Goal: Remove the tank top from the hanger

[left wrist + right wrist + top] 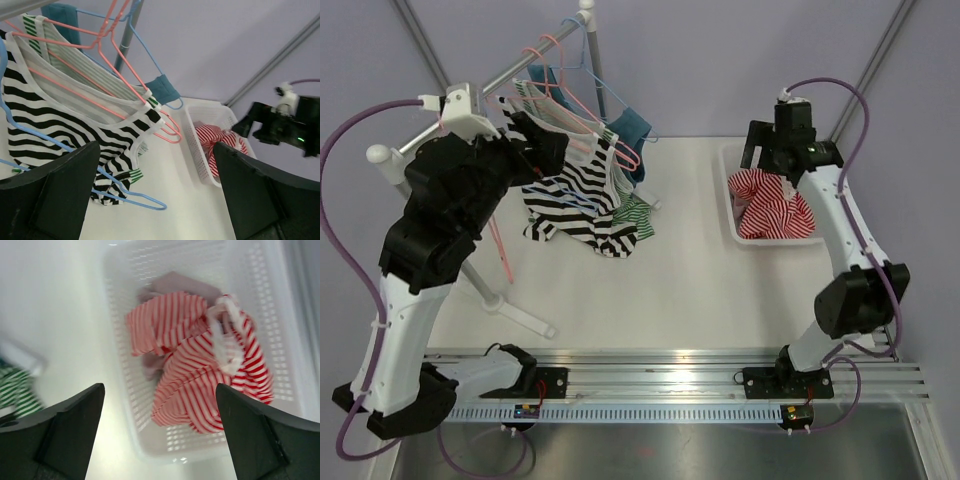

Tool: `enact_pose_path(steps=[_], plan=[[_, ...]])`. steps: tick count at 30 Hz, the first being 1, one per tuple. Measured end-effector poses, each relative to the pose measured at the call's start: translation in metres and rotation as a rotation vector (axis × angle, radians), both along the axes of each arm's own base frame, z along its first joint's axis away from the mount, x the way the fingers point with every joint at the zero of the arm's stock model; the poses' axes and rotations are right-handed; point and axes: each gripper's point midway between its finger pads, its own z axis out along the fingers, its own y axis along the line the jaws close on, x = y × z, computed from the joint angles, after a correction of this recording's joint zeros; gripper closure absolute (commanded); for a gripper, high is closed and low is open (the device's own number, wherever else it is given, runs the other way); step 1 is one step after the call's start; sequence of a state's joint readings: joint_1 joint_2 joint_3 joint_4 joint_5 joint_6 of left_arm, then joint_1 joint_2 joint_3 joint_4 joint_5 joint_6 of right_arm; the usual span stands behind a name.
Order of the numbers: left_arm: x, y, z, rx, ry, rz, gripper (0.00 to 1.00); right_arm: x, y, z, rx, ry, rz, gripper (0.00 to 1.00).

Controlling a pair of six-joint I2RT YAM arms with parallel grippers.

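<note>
The black-and-white striped tank top hangs on a pink hanger near the far-left corner, its lower part draped onto the white tabletop. The left gripper hovers beside it, jaws wide and empty. The right gripper (equally wide, equally empty) hangs over the basket by the right edge. Tugging may drag the crowded blue hangers off the rail. A lilac backdrop surrounds the table.

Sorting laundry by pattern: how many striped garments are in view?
3: a black-and-white tank top hanging at the left, a green-and-white one hanging behind it, and a red-and-white heap in the white basket, which may hide more than one piece.
</note>
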State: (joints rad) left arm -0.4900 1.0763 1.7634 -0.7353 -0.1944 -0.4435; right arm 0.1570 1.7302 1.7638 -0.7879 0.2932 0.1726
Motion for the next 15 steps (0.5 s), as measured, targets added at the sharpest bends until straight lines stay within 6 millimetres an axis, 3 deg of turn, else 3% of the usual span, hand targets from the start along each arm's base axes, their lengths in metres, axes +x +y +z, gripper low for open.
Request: enact_pose_path(steps=[6,8,11,15], plan=[[0.036,-0.012,-0.01,0.069,0.069,0.109,0.01,-0.064,0.05,0.072,0.296,-0.224,0.212,0.01],[0.05,-0.016,-0.018,0.096,0.093,0.149,0.02,-0.081,0.063,0.084,0.365,-0.268,0.276,0.01],[0.068,-0.019,-0.037,0.145,0.14,0.205,0.06,-0.103,0.08,0.083,0.45,-0.279,0.354,0.01],[0.089,-0.018,-0.059,0.196,0.182,0.283,0.18,-0.123,0.091,0.064,0.51,-0.233,0.405,0.01]])
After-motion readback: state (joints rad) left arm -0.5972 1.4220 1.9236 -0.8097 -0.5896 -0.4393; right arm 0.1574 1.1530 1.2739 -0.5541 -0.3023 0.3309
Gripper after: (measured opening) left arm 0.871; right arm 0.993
